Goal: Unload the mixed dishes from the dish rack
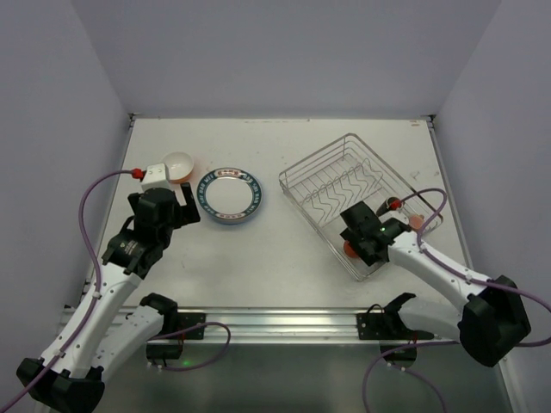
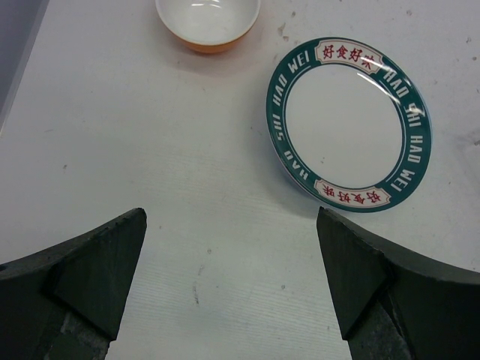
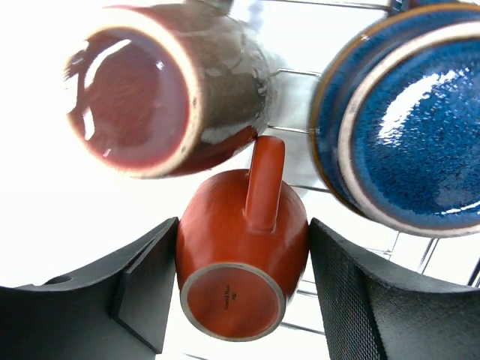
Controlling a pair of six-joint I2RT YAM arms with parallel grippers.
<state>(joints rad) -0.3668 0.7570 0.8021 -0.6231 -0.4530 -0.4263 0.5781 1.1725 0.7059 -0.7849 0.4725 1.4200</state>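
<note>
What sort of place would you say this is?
Probably a robot lab workcell, not a kitchen: a white table boxed by plain walls, with a left arm and right arm bolted to a rail.

**Left arm** (image 1: 95, 314) and **right arm** (image 1: 430, 262): white tapered link shells joined by rounded black joint housings. A purple cable (image 1: 83, 211) runs free alongside each arm and ends in a red connector (image 1: 136, 173) near the wrist. **Left tool** (image 2: 230, 217) and **right tool** (image 3: 244, 225): paired matt-black, wedge-shaped fingers (image 3: 367, 300), their inner faces finely cross-hatched. A small green spot (image 1: 372, 229) on the right wrist is possibly an indicator light.
</note>
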